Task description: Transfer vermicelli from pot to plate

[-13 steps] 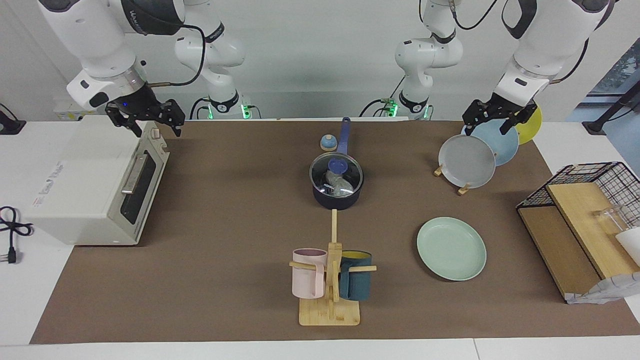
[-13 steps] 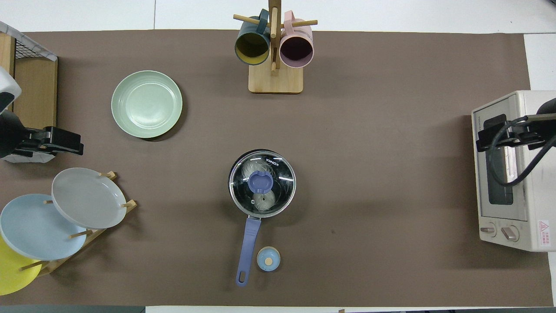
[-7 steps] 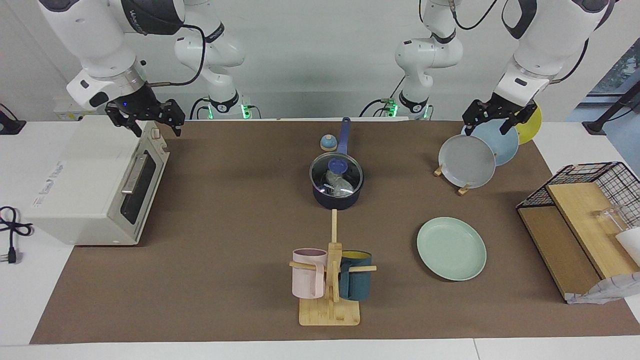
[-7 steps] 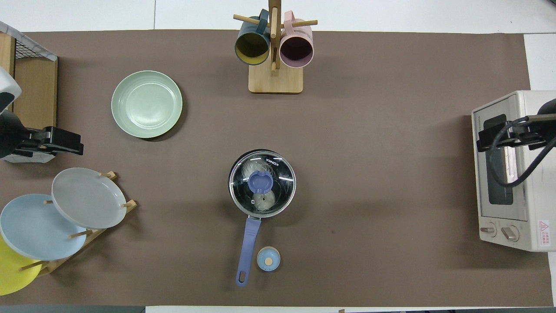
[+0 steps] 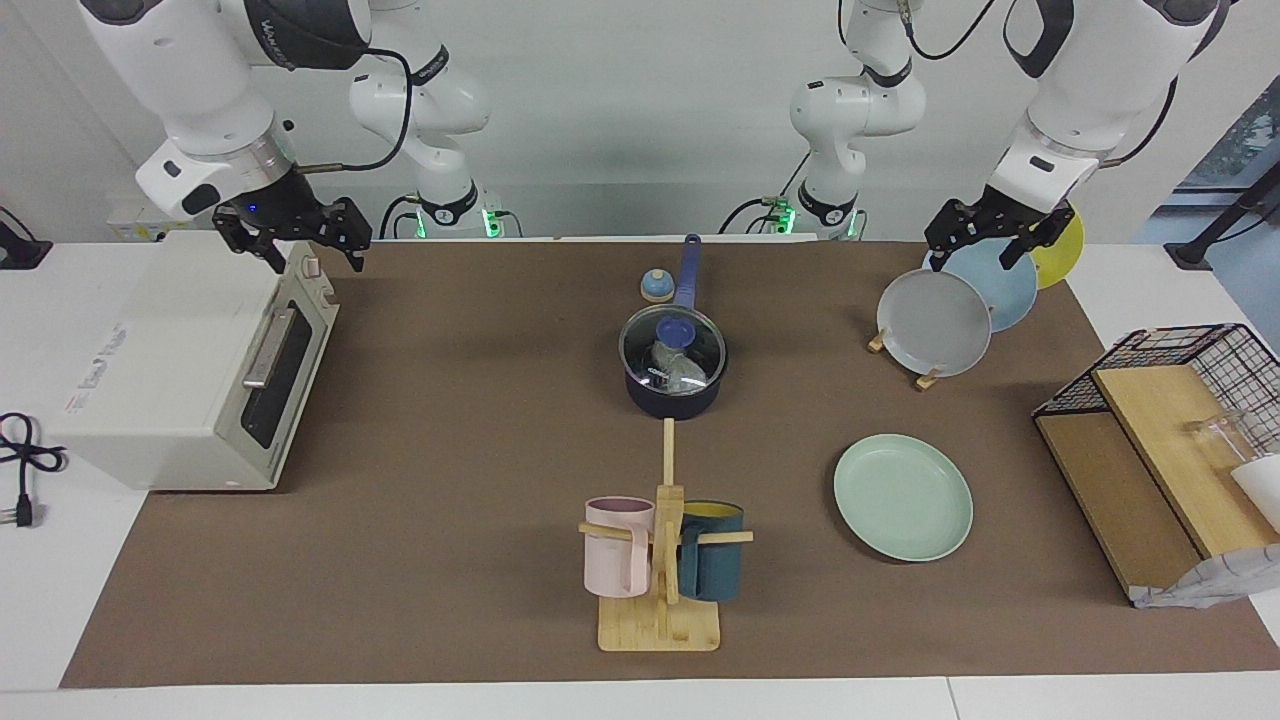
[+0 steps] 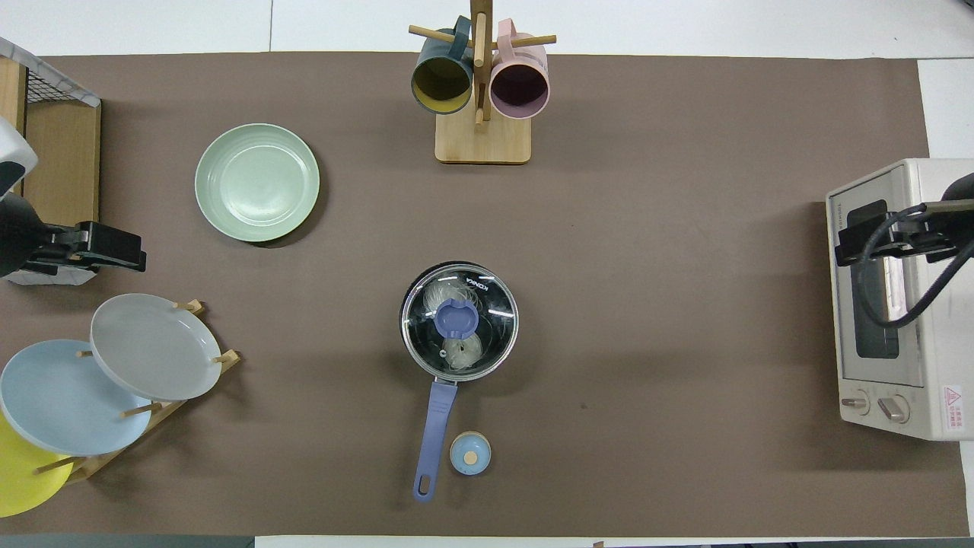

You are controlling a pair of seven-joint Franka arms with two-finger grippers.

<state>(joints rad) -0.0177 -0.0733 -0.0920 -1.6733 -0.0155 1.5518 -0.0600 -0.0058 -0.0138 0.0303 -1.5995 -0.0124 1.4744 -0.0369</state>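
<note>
The navy pot [image 5: 672,397] stands mid-table with its long blue handle [image 6: 434,426] pointing toward the robots. A glass lid with a blue knob [image 5: 670,331] covers it. The whitish vermicelli [image 6: 463,351] shows through the lid, inside the pot. The mint-green plate [image 5: 903,497] lies bare, farther from the robots and toward the left arm's end; it also shows in the overhead view [image 6: 257,183]. My left gripper [image 5: 972,255] hangs open and empty over the plate rack. My right gripper [image 5: 313,262] hangs open and empty over the toaster oven's top edge.
A toaster oven [image 5: 180,370] stands at the right arm's end. A rack [image 5: 925,378] holds grey, blue and yellow plates. A mug tree [image 5: 660,625] stands farther out than the pot. A wire basket [image 5: 1200,345] sits at the left arm's end. A small blue cap [image 5: 655,287] lies beside the handle.
</note>
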